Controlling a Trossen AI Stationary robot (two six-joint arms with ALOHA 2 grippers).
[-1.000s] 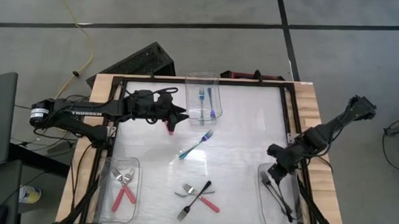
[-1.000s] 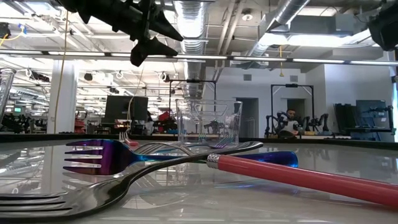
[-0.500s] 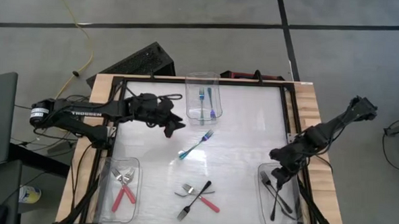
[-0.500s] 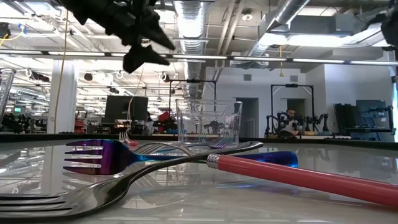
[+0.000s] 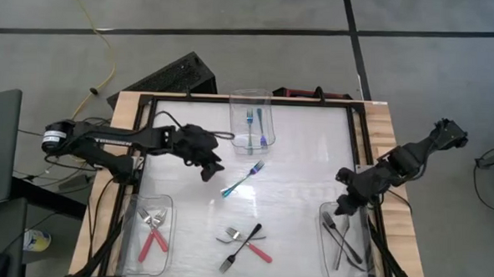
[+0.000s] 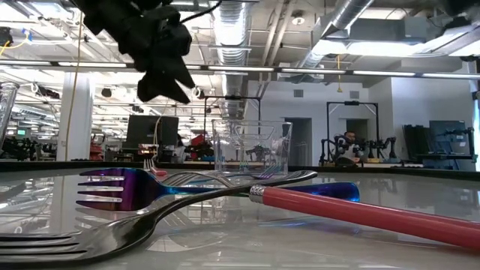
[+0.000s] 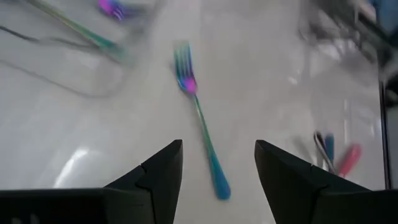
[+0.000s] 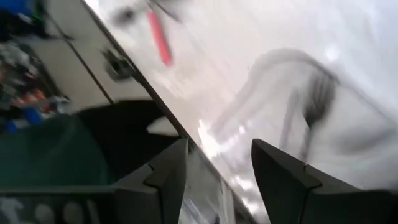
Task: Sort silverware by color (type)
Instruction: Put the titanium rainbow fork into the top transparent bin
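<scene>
A: High view: where is the teal fork?

B: Mid-counter, just short of the far bin. The left gripper has swung from that bin toward it, fingers wide and empty.

A: And the right gripper?

B: Wide too, lifted off the black forks' bin; that drop looks finished, the teal one likely next.

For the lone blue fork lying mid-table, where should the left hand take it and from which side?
Likely mid-handle of the blue fork, coming straight down from above: it lies flat and alone, slanted, tines toward the far bin. The open left hand hovers just beside it; its fingers should straddle the thin handle crosswise.
</scene>
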